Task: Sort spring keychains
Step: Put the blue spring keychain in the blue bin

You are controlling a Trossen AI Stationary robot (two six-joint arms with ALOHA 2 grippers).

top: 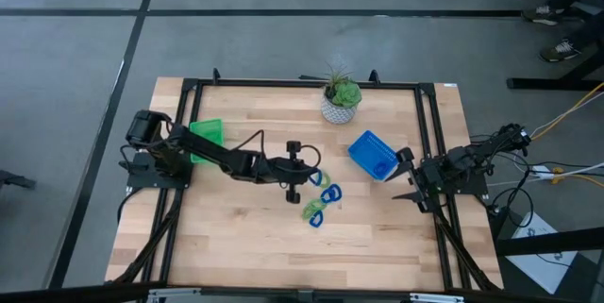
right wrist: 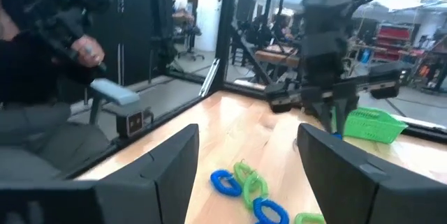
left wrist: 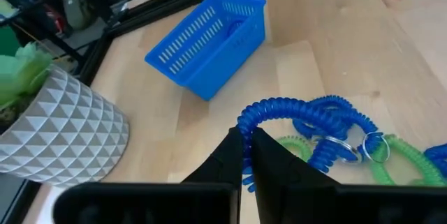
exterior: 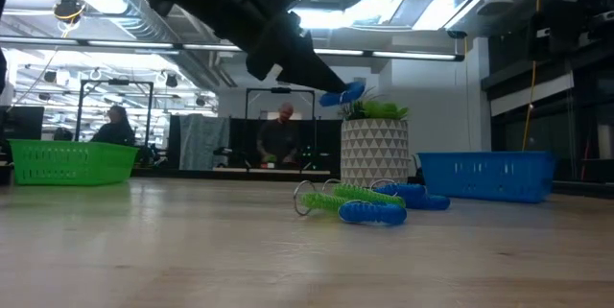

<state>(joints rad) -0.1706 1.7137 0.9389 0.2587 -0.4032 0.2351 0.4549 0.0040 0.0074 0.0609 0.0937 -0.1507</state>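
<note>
My left tool (top: 312,179) hung above the middle of the bench (top: 245,246), its two fingers (left wrist: 234,155) pinched together on a blue spring keychain (left wrist: 279,109). In my left wrist view that coil arched up from between the fingers and ran away from the tool toward the rest of the heap. In the low view its free blue end (exterior: 342,95) stuck out level from the tool, clear of the wood.

The other spring keychains (top: 321,204) lay in a loose cluster on the bench, just beside and partly under my left tool. They were blue and light green coils tangled together, with a metal ring (left wrist: 373,146) showing where a blue and a green one met. From above, the cluster's long axis ran on a slant from near my tool toward the bench's front edge. In the low view the heap (exterior: 365,204) lay flat, stretched across the picture.

The blue tray (top: 373,155) sat tilted on the right part of the bench, near my right tool (top: 411,181). The green tray (top: 208,139) stood at the left, beside my left arm's base. A potted plant (top: 340,101) in a white patterned pot stood at the far edge.

My right tool waited at the right side of the bench with its fingers (right wrist: 171,161) spread wide and nothing between them.

I could read no writing or brand on anything.
</note>
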